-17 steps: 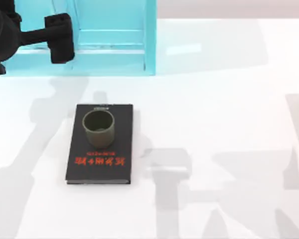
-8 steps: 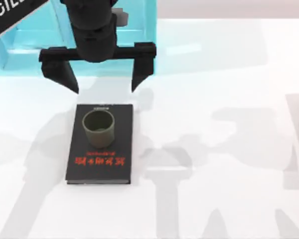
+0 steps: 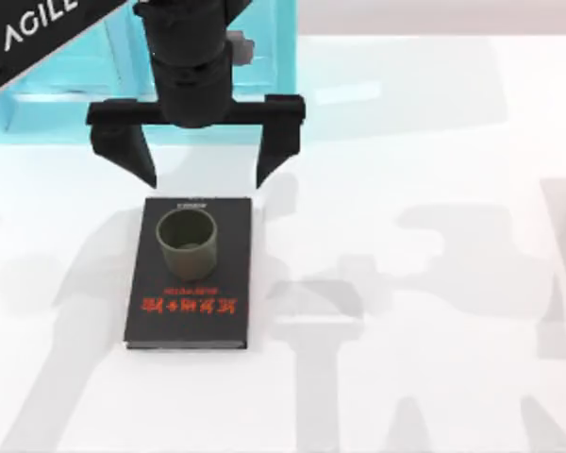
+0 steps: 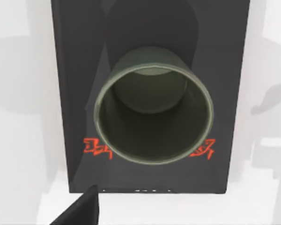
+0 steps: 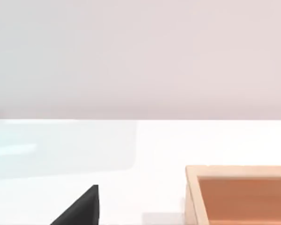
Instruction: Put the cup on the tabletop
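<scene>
The olive-green cup (image 3: 186,243) stands upright on the far half of a black book (image 3: 189,316) with red lettering, left of the middle of the white tabletop (image 3: 424,170). My left gripper (image 3: 206,176) hovers open just beyond the book's far edge, its two black fingers spread wider than the book. In the left wrist view I look down into the cup (image 4: 153,140), with one fingertip (image 4: 86,208) at the picture's edge. Nothing is between the fingers. The right wrist view has one black fingertip (image 5: 86,206) of my right gripper, set off to the side over the table.
A turquoise shelf unit (image 3: 285,85) stands at the back left, right behind my left arm. In the right wrist view a light wooden tray (image 5: 191,192) sits on the table. Open white surface lies to the right of the book and in front of it.
My left arm has swung in from the far left over the shelf. Its open gripper now hangs a little closer to the book's far edge. Cup and book have not moved.
</scene>
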You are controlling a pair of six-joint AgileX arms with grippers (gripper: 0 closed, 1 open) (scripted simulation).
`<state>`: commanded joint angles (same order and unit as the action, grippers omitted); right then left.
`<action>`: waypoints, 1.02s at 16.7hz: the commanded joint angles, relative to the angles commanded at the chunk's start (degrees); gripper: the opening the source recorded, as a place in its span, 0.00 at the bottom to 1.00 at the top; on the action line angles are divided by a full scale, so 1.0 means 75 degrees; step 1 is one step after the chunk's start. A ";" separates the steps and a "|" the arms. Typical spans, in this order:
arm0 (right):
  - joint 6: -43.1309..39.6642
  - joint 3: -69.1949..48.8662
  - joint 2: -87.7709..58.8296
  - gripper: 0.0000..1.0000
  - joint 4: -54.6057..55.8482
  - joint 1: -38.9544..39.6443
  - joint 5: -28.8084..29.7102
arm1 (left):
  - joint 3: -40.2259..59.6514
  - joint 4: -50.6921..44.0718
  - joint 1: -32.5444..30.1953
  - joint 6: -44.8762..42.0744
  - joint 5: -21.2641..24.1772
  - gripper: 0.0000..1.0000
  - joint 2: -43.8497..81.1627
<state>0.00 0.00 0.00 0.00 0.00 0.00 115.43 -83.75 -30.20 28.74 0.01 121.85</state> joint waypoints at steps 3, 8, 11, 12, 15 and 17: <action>0.0000 0.0000 0.0000 1.00 0.0000 0.0000 0.0000 | -0.0537 0.0537 -0.0007 -0.0022 -0.0002 1.00 0.0019; 0.0000 0.0000 0.0000 1.00 0.0000 0.0000 0.0000 | -0.2229 0.2404 -0.0003 -0.0026 -0.0001 1.00 0.0135; 0.0000 0.0000 0.0000 1.00 0.0000 0.0000 0.0000 | -0.2697 0.2886 -0.0007 -0.0021 0.0000 1.00 0.0193; 0.0000 0.0000 0.0000 1.00 0.0000 0.0000 0.0000 | -0.2706 0.2895 -0.0008 -0.0021 0.0000 1.00 0.0195; 0.0000 0.0000 0.0000 1.00 0.0000 0.0000 0.0000 | -0.2706 0.2895 -0.0008 -0.0021 0.0000 1.00 0.0195; 0.0000 0.0000 0.0000 1.00 0.0000 0.0000 0.0000 | -0.2706 0.2895 -0.0008 -0.0021 0.0000 0.85 0.0195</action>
<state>0.00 0.00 0.00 0.00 0.00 0.00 95.14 -62.04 -30.25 28.58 0.01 123.31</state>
